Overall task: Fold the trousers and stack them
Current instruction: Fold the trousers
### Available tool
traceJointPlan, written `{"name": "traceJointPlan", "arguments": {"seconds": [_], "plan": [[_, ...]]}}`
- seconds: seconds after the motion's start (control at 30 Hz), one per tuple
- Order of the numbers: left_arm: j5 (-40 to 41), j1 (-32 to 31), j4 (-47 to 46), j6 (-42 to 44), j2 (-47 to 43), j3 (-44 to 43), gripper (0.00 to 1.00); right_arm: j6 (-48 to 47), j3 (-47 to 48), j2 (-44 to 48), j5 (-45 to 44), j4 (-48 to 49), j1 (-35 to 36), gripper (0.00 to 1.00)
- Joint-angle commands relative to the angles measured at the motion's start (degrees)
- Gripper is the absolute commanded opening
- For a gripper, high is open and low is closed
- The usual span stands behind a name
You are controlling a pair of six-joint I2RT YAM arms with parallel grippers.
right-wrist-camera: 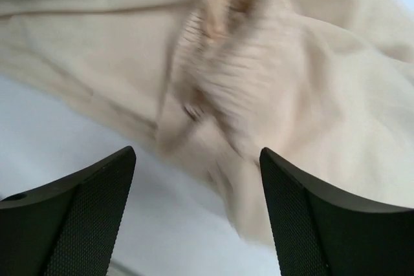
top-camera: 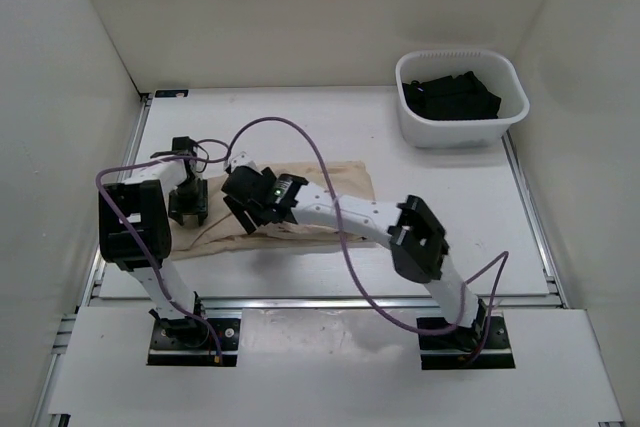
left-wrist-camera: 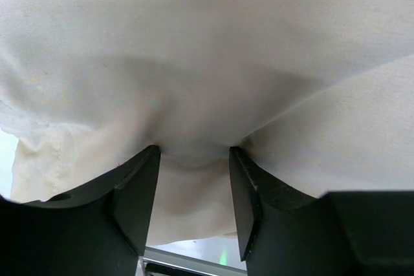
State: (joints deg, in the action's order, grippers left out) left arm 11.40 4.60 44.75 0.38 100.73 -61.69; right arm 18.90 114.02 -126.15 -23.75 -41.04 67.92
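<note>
**Long light-beige soft cloth trousers (top-camera: 325,185) are seen lying crumpled on the left-centre of the white table (top-camera: 450,237), with the left gripper upon them and the right one above them.**

A thick gather of the cloth is pinched between the fingers of the left gripper (left-wrist-camera: 194,159) at the garment's left end, while the right gripper (right-wrist-camera: 197,163) is moving quickly just beside it over the near edge with its fingers spread wide and nothing between them. It is judged that only the top layer may have been caught on the left, so that the fold could be dragged askew. The right wrist view is blurred, so a badly placed grasp there cannot be ruled out. A white plastic basket (top-camera: 512,107) of dark clothing is seen well apart.
</note>
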Motion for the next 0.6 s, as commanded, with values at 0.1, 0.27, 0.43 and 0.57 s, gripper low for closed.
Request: {"name": "traceJointPlan", "arguments": {"seconds": [0.1,0.27,0.43,0.57], "plan": [[2.66,-0.29,-0.37,-0.38,-1.85,-3.51,0.63,6.91,-19.15,26.81,-14.13,3.6,-5.65,0.55],[2.66,-0.29,6.73,-0.38,-4.22,-12.28,0.68,17.14,-43.63,34.3,-0.72,13.03,-19.9,0.04],[3.89,-0.9,13.6,-0.38,-4.22,-22.05,0.69,19.51,-53.54,29.74,14.94,20.73,-26.52,0.0],[-2.39,-8.08,21.24,-0.38,-3.7,-33.21,0.69,18.2,-51.89,24.11,18.3,18.81,-27.84,0.0]]}}
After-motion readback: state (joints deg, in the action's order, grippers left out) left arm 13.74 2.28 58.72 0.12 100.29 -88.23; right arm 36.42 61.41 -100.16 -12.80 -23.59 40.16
